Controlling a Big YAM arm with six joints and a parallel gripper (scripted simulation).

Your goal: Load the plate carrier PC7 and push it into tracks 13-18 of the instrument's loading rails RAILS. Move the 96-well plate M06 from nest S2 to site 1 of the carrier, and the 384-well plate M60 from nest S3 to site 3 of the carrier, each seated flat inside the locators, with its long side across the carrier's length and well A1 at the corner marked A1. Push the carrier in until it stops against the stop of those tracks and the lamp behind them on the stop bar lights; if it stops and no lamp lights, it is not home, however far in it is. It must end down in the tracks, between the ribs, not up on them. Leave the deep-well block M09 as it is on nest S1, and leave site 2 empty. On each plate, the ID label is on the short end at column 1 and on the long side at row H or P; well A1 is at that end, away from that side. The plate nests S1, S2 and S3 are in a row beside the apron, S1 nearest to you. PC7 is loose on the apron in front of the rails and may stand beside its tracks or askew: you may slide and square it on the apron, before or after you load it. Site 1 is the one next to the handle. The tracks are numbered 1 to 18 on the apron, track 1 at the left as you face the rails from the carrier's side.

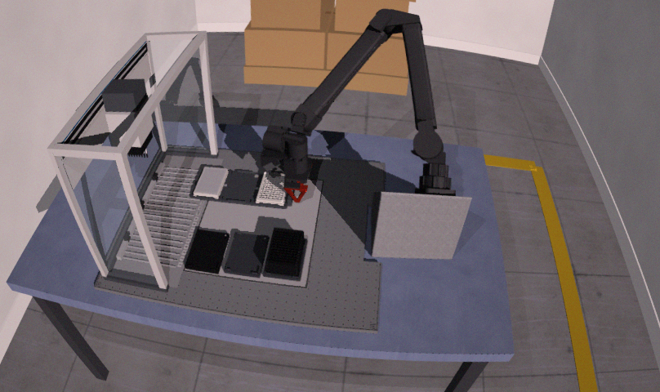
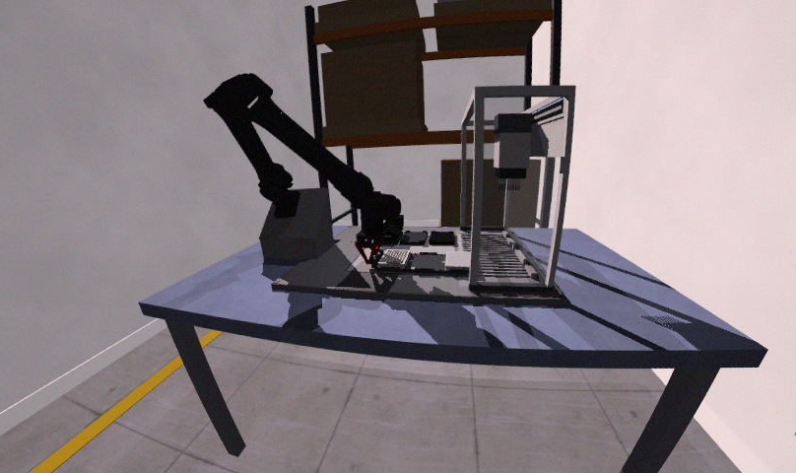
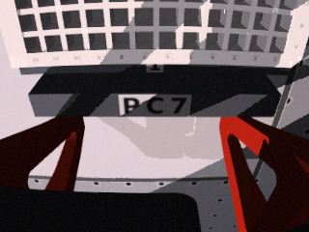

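The carrier PC7 (image 1: 241,185) lies on the apron at the far side, with its far end at the rails (image 1: 171,213). The white 96-well plate M06 (image 1: 270,189) sits on the site next to the handle. The white 384-well plate M60 (image 1: 210,182) sits on the site nearest the rails, and the middle site is bare. In the wrist view the handle labelled PC7 (image 3: 154,104) lies just ahead of my open, empty gripper (image 3: 154,130). M06 (image 3: 154,10) lies beyond the handle. My red fingertips stand close to the handle's near face; I cannot tell whether they touch. The gripper (image 1: 296,190) sits low at the carrier's handle end.
The black deep-well block M09 (image 1: 284,252) stands on its nest. Two bare nests (image 1: 246,253) (image 1: 207,250) lie beside it in a row. The framed instrument enclosure (image 1: 129,150) covers the rails. A grey panel (image 1: 418,225) stands by the arm's base.
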